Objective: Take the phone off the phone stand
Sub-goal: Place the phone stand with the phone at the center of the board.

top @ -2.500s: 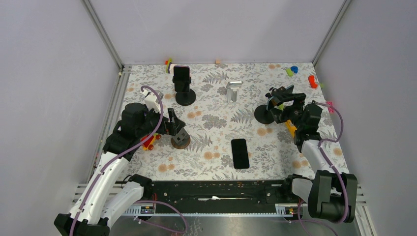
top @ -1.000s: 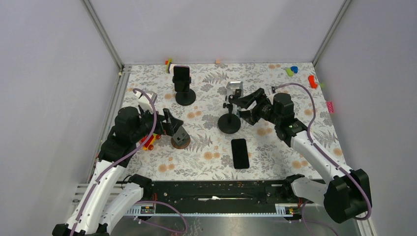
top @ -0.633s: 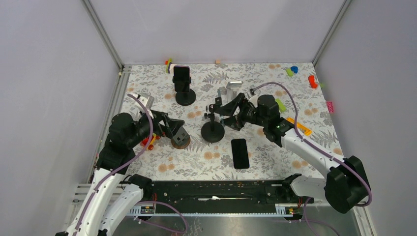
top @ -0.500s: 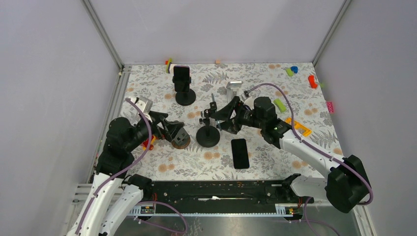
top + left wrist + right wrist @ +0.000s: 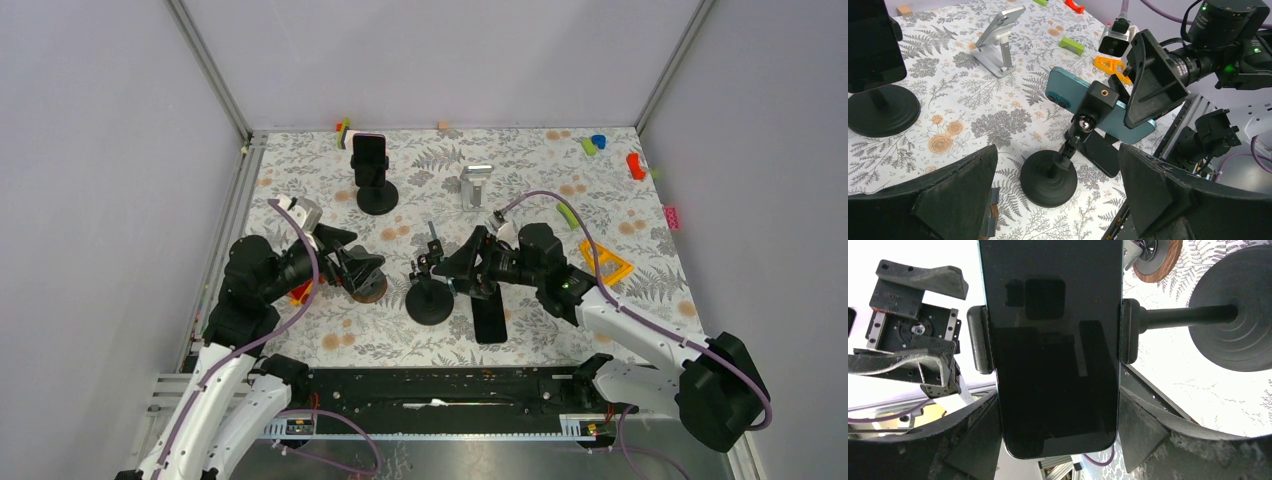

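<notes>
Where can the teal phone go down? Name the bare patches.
Bare mat between the silver stand and the coloured blocks, and right of the flat black phone. Crowded around the phone stand at centre.

You've got a teal phone (image 5: 1070,87) in a black stand (image 5: 1049,177), on a white surface (image 5: 540,165) patterned with grey ferns and orange flowers.

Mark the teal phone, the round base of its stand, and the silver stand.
teal phone (image 5: 1070,87), left wrist view, back panel beside the camera lenses.
stand base (image 5: 1049,177), left wrist view, top of the black disc.
silver stand (image 5: 476,183), top external view, middle of its body.
</notes>
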Tool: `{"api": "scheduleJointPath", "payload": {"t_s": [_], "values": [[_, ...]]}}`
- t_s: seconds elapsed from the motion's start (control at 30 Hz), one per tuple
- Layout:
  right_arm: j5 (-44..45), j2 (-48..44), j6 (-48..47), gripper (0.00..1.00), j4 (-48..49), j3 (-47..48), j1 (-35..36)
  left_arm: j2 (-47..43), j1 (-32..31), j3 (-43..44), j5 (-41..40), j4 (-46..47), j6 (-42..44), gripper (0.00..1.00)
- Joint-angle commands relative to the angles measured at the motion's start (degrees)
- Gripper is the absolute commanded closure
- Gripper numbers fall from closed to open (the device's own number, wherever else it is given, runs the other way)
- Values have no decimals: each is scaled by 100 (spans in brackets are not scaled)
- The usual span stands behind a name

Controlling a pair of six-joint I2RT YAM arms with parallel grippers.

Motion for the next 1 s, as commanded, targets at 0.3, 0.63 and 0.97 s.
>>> {"api": "scheduleJointPath", "payload": {"t_s": [0.3,0.63,0.97], "values": [[-134,-384,-478,37,701,-184,42,403,-528,-82,-112,480,532,1],[42,-604,-954,1,24,-64,38,706,-772,-47,-96,669,871,1],[687,-1046,-2016,0,-1613,413,34,961,-880,49,272,744,1398,1]]}}
